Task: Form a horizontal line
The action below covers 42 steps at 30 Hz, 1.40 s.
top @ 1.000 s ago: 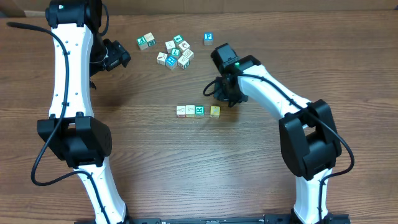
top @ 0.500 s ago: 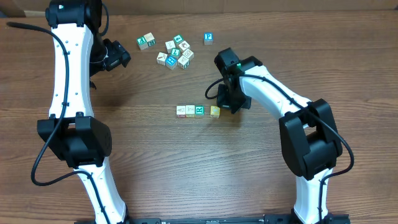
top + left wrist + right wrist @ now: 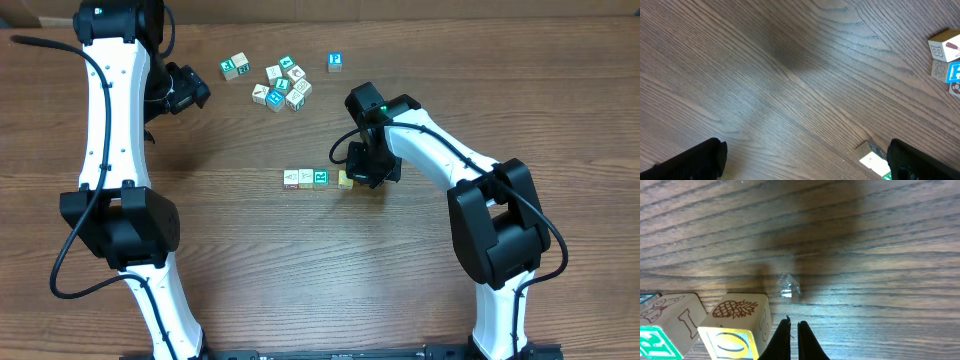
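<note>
Horizontal line (image 3: 318,178) of letter cubes sits at the middle of the table (image 3: 250,260), yellow cube (image 3: 737,325) at its right end. Probably light, rigid, skid-prone; push flat side faces. Right gripper (image 3: 794,341) pinched closed, empty, just beside it. Left gripper (image 3: 805,160) spread wide, well apart.

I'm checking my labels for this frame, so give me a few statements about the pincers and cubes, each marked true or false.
The right pincer grips the yellow cube. False: its fingers are shut together beside the cube, holding nothing.
The left pincer is open and empty. True.
One teal cube lies apart from the jumble. True.
The row holds six cubes. False: four, counting the yellow one.
</note>
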Motion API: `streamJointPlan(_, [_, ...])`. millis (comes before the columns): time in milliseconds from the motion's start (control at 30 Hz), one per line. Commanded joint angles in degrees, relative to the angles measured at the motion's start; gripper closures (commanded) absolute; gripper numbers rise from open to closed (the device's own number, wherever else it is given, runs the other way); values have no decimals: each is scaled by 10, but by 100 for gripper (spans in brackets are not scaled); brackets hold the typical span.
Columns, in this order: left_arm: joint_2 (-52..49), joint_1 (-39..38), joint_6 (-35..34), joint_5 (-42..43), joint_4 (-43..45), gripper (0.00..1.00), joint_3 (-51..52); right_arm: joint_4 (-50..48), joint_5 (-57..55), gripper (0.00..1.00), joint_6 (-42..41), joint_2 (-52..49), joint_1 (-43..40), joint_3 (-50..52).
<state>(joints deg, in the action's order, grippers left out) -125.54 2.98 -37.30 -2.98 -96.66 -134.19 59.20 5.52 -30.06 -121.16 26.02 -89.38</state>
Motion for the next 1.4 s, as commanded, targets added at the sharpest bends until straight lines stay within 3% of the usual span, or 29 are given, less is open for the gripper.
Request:
streamJointPlan(0, [-4, -4, 5, 0, -1, 1, 0, -11, 6, 96, -15, 18, 3, 21])
streamJointPlan(1033, [-4, -4, 5, 0, -1, 0, 0, -93, 48, 96, 0, 18, 7, 50])
streamJointPlan(1367, [-4, -4, 5, 0, -1, 1, 0, -97, 50, 96, -62, 18, 26, 50])
